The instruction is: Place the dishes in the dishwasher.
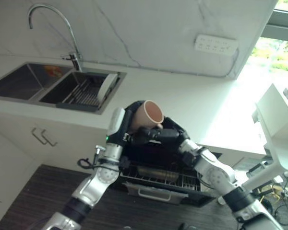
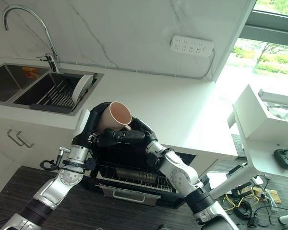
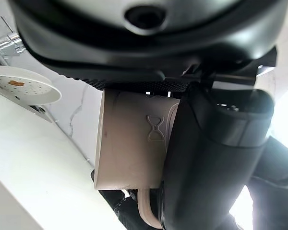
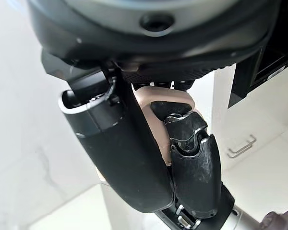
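Both hands meet at the cup (image 1: 147, 115), held above the open dishwasher rack (image 1: 156, 178), mouth tilted up. Left hand (image 1: 126, 125) wraps the cup body, fingers curled round it. Right hand (image 1: 158, 135) has fingers nearly spread at the cup's handle side. A plate (image 1: 107, 86) stands in the sink (image 1: 19, 81).

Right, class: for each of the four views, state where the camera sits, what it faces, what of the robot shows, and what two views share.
Left eye view: head camera, looking down at the mug held over the dishwasher rack; both arms show.
Right eye view: the same scene; left hand, right hand.
Left wrist view: close behind its hand, facing the mug.
Right wrist view: along its hand, fingers near the mug's handle.
All share the mug.
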{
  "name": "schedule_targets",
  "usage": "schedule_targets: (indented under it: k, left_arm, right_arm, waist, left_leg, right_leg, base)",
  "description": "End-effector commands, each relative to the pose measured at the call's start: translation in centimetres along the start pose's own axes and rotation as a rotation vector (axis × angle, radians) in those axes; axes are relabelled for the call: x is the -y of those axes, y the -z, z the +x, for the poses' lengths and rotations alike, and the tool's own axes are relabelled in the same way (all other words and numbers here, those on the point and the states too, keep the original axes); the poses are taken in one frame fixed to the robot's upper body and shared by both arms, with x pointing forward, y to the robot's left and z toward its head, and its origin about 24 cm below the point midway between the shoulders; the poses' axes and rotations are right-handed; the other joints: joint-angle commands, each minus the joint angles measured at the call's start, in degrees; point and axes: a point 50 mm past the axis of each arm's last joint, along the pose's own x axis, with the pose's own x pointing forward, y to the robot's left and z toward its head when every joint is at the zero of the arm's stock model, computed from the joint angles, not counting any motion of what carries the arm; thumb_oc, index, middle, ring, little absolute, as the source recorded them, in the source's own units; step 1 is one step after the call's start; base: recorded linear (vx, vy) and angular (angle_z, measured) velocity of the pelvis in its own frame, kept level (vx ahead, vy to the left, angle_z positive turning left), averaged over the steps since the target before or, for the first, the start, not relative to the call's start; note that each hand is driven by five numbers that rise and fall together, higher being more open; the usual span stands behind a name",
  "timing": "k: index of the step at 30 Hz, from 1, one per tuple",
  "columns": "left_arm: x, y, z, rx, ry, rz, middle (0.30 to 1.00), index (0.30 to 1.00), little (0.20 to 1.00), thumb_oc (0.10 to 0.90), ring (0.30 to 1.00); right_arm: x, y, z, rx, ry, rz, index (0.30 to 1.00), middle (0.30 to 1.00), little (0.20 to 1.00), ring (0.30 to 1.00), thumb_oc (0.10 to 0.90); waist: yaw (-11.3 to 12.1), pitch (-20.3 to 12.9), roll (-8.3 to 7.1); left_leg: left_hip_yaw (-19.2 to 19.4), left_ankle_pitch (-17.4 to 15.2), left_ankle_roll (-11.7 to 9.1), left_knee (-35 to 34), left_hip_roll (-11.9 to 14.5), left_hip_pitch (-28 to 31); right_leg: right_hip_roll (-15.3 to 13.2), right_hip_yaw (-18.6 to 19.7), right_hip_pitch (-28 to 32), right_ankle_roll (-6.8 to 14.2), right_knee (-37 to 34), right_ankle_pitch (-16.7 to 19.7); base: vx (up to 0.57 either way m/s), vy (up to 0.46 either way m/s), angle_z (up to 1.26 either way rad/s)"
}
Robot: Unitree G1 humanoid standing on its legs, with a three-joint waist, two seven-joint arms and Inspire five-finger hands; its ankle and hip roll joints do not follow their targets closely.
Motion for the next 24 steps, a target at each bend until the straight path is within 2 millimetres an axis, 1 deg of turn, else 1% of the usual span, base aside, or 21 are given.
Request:
schedule_targets:
  k: [1,5,6,10,14,18,22,24]
  left_arm:
    - [-0.7,-5.5,3.7,0.324,-0.018,-0.068,0.3,0.3,0.3,0.4,0.3]
    - [0.5,-5.5,3.7,0.309,0.009,-0.093,0.3,0.3,0.3,0.4,0.3]
    - [0.9,-5.5,3.7,0.3,0.019,-0.108,0.3,0.3,0.3,0.4,0.3]
    - [1.7,-5.4,3.6,0.275,0.034,-0.147,0.3,0.3,0.3,0.4,0.3]
    - [2.3,-5.1,3.3,0.225,0.039,-0.206,0.3,0.3,0.3,0.4,0.3]
    - [2.7,-5.1,3.0,0.207,0.036,-0.243,0.3,0.3,0.3,0.4,0.3]
    - [2.8,-5.4,2.8,0.215,0.048,-0.259,0.3,0.3,0.3,0.4,0.3]
    - [3.1,-5.8,2.7,0.239,0.079,-0.271,0.3,0.3,0.3,0.4,0.3]
  right_arm:
    - [-5.8,-5.8,2.4,0.282,-0.284,0.009,0.9,0.9,0.9,0.9,0.8]
    - [-6.9,-6.3,3.0,0.34,-0.27,0.003,0.9,0.9,0.9,0.9,0.8]
    - [-7.4,-6.5,3.3,0.366,-0.267,-0.02,0.9,0.9,0.9,0.9,0.8]
    - [-8.3,-7.2,3.5,0.426,-0.254,-0.053,0.9,0.9,0.9,0.9,0.8]
    - [-8.5,-8.3,3.4,0.543,-0.192,0.02,0.9,0.9,0.9,0.9,0.8]
    - [-9.0,-8.4,3.2,0.586,-0.175,0.077,0.9,0.9,0.9,0.9,0.8]
    - [-9.6,-8.2,3.1,0.581,-0.221,0.101,0.9,0.9,0.9,0.9,0.8]
    - [-10.4,-8.0,3.3,0.551,-0.286,0.092,0.9,0.9,0.9,0.9,0.8]
  waist:
    - [0.14,-2.14,-0.67]
    - [0.33,-1.94,-0.44]
    - [0.41,-1.89,-0.34]
    - [0.57,-1.78,-0.14]
    - [0.79,-1.56,0.11]
    - [1.06,-1.27,0.34]
    - [1.38,-1.08,0.41]
    - [1.65,-1.1,0.41]
  left_leg:
    - [-3.52,-3.74,0.3,2.97,1.37,1.2]
    - [-3.55,-3.81,0.45,2.97,1.22,1.26]
    - [-3.56,-3.84,0.53,2.97,1.13,1.24]
    - [-3.35,-3.91,0.71,2.97,0.99,1.26]
    - [-3.25,-4.03,0.91,2.97,0.86,1.25]
    - [-3.21,-4.11,1.2,2.97,0.71,1.05]
    - [-3.32,-4.06,1.33,2.97,0.61,0.89]
    - [-3.48,-4.07,1.42,2.97,0.51,0.72]
  right_leg:
    - [-3.59,1.62,2.76,5.8,1.28,-4.54]
    - [-3.69,1.83,2.78,5.73,1.28,-4.48]
    - [-3.73,1.91,2.76,5.72,1.28,-4.44]
    - [-3.93,1.86,2.78,5.69,1.28,-4.36]
    - [-4.26,1.58,2.78,5.8,1.28,-4.22]
    - [-4.5,1.25,2.68,5.88,1.28,-4.1]
    - [-4.67,0.88,2.69,5.91,1.28,-3.98]
    - [-4.72,0.61,2.69,5.89,1.28,-3.95]
  base:
    - [0.02,-0.001,0.05]
    - [0.01,0.001,0.01]
    - [0.0,0.0,0.0]
    - [0.0,0.0,0.0]
    - [0.0,0.0,0.0]
    - [0.0,0.0,0.0]
    - [0.0,0.0,0.0]
    - [0.0,0.0,0.0]
